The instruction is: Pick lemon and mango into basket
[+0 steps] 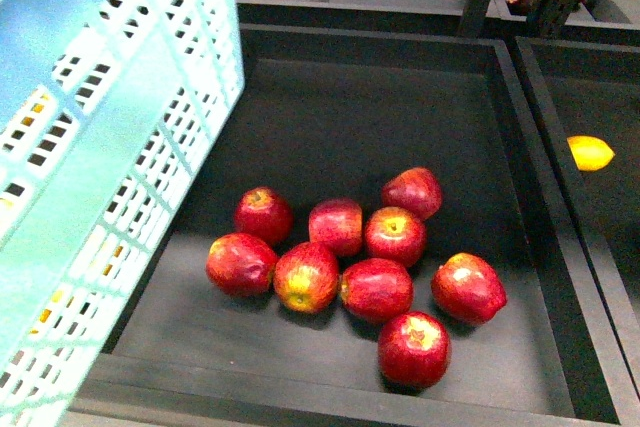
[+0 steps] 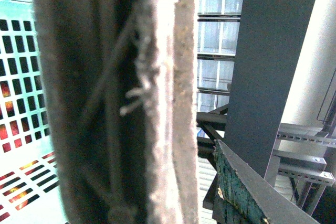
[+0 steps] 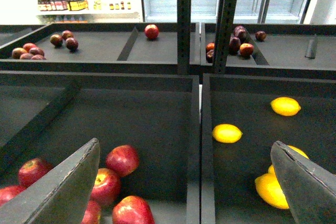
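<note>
The aqua basket (image 1: 95, 147) hangs tilted at the left of the front view. My left gripper (image 2: 131, 161) is shut on its brown ribbed, white-taped handle (image 2: 157, 93), with one green pad (image 2: 231, 182) showing beside it. My right gripper (image 3: 184, 144) is open and empty above the divider between two bins. Lemons (image 3: 227, 133) (image 3: 285, 106) lie in the right bin; one shows in the front view (image 1: 590, 153). A bigger, deeper yellow fruit (image 3: 269, 190) lies partly behind my right finger (image 3: 307, 182); I cannot tell whether it is the mango.
Several red apples (image 1: 340, 267) lie in the middle black bin, also in the right wrist view (image 3: 122, 160). A raised divider (image 3: 194, 150) splits the apple bin from the lemon bin. A farther shelf holds dark red fruits (image 3: 241, 40) behind upright posts (image 3: 184, 19).
</note>
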`<action>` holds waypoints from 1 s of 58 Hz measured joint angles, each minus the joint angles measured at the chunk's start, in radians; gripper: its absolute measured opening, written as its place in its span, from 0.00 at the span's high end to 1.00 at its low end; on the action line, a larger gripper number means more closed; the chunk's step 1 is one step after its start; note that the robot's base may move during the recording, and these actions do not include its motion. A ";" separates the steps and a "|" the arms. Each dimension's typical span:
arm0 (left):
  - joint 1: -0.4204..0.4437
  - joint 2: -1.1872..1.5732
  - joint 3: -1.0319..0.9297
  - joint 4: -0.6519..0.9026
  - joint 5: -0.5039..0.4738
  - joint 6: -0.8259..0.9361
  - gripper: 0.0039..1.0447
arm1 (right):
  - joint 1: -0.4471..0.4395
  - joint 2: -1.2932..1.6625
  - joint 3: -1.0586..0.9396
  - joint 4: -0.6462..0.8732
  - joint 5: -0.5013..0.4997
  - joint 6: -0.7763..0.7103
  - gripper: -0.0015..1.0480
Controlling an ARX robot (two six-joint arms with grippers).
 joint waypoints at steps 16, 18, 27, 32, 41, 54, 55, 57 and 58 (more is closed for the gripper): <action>-0.164 0.343 0.145 0.033 -0.042 0.358 0.73 | 0.000 0.000 0.000 0.000 0.001 0.000 0.08; -0.177 0.391 0.183 0.053 -0.045 0.366 0.73 | 0.000 0.000 0.000 0.000 0.000 0.000 0.08; -0.239 0.554 0.334 0.087 0.003 0.369 0.73 | 0.000 0.000 0.000 0.000 0.000 0.000 0.08; -0.285 0.636 0.410 0.089 0.040 0.368 0.73 | 0.000 0.000 0.000 0.000 0.000 0.000 0.08; -0.393 0.779 0.550 0.089 0.087 0.360 0.73 | 0.000 0.000 0.000 0.000 0.000 0.000 0.08; -0.521 0.919 0.716 0.010 0.185 0.438 0.73 | 0.000 0.000 0.000 0.000 0.000 0.000 0.08; -0.529 0.921 0.719 0.008 0.193 0.447 0.73 | 0.000 0.000 0.000 0.000 0.000 0.000 0.08; -0.540 0.922 0.719 0.008 0.208 0.455 0.73 | 0.000 0.000 0.000 0.000 0.000 0.000 0.08; -0.546 0.922 0.719 0.007 0.213 0.458 0.73 | 0.000 0.000 0.000 0.000 0.000 0.000 0.08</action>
